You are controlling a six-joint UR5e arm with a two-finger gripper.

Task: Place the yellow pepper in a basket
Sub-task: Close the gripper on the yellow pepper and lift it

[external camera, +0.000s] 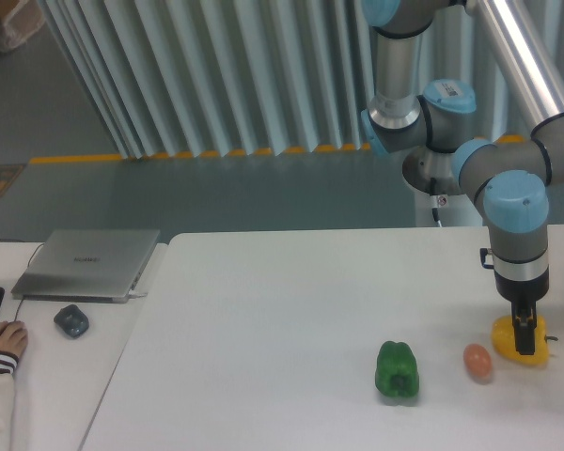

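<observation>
The yellow pepper lies on the white table at the far right, near the front edge. My gripper points straight down and its dark fingers cover the pepper's middle in the picture. The fingers show as one narrow dark shape, so I cannot tell whether they are closed on the pepper. No basket is in view.
A small orange-brown egg lies just left of the yellow pepper. A green bell pepper lies further left. On a side desk at the left are a closed laptop, a mouse and a person's hand.
</observation>
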